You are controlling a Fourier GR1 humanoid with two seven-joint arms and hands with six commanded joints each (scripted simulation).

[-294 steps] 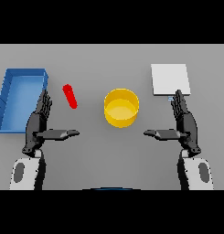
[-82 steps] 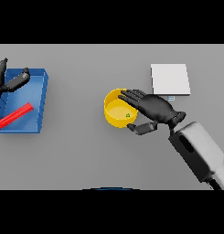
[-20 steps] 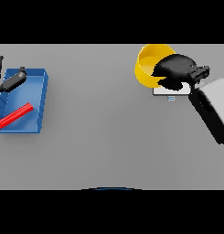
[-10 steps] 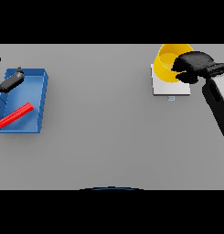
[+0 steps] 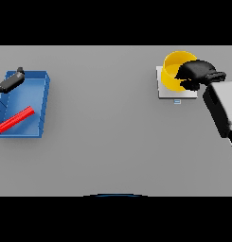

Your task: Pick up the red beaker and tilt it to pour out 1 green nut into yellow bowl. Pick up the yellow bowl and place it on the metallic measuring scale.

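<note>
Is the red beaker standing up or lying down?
Lying down. The red beaker lies flat on its side, slantwise, inside the blue tray, with the left hand above the tray's far edge.

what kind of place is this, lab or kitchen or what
Probably a lab-style test bench: a plain grey table with a red beaker lying in a blue tray, and a yellow bowl on a measuring scale.

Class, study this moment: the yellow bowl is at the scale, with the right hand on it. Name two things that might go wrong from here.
1. The yellow bowl appears tilted and sits toward the far edge of the scale, so it might tip or slide off on release.
2. The right hand is curled over the bowl's rim; pulling away carelessly may drag the bowl along.
</note>
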